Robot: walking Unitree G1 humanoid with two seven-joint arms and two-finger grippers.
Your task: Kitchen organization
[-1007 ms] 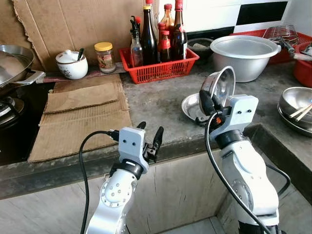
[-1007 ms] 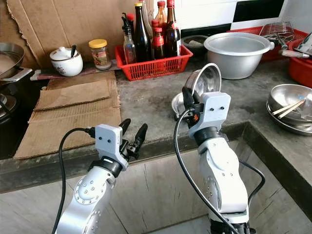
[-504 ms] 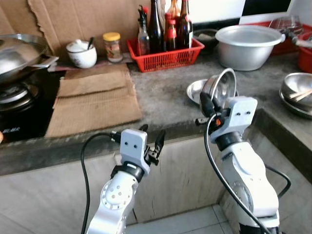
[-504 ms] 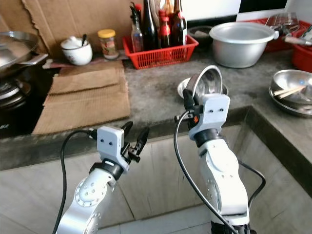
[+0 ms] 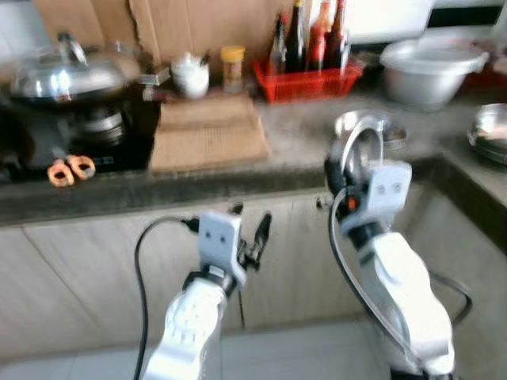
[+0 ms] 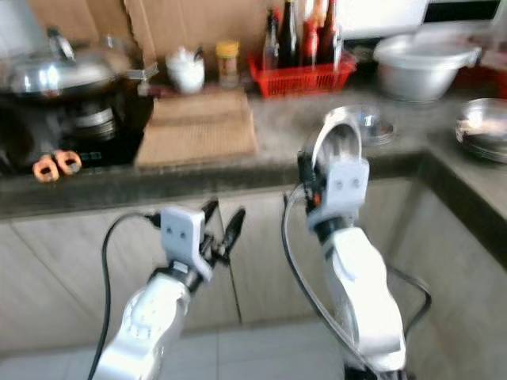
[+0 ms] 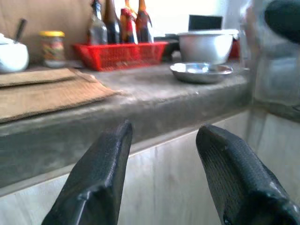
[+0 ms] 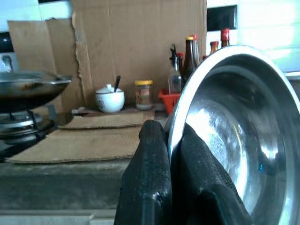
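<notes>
The steel bowl (image 8: 234,136) is standing on edge in the right claw (image 8: 176,173), whose two black fingers are pinching its rim, one finger inside and one outside, with the hollow face turned toward the robot's right. In the head views this bowl (image 5: 354,150) is hanging in front of the counter (image 5: 301,150) edge, above the right arm's white wrist housing and at about 3 o'clock from the left claw (image 5: 252,229). The left claw is holding nothing; its fingers are spreading apart with a clear gap between them, pointing at the counter's front edge, as the left wrist view confirms (image 7: 161,183). On the counter at roughly 12 o'clock from the held bowl, a shallow steel dish (image 7: 201,71) is lying flat. Farther back a red basket (image 6: 301,75) is carrying dark bottles (image 6: 305,32), with a large metal basin (image 6: 424,63) at its 3 o'clock. At the basket's 9 o'clock a yellow-lidded jar (image 6: 228,62) and a white pot (image 6: 186,70) are standing before a cardboard sheet (image 8: 136,51). Flat cardboard (image 6: 198,127) is covering the counter in front of them. At far 9 o'clock a lidded wok (image 5: 71,75) is sitting on the stove, with an orange object (image 5: 70,169) near its front edge. The head views are blurring.
</notes>
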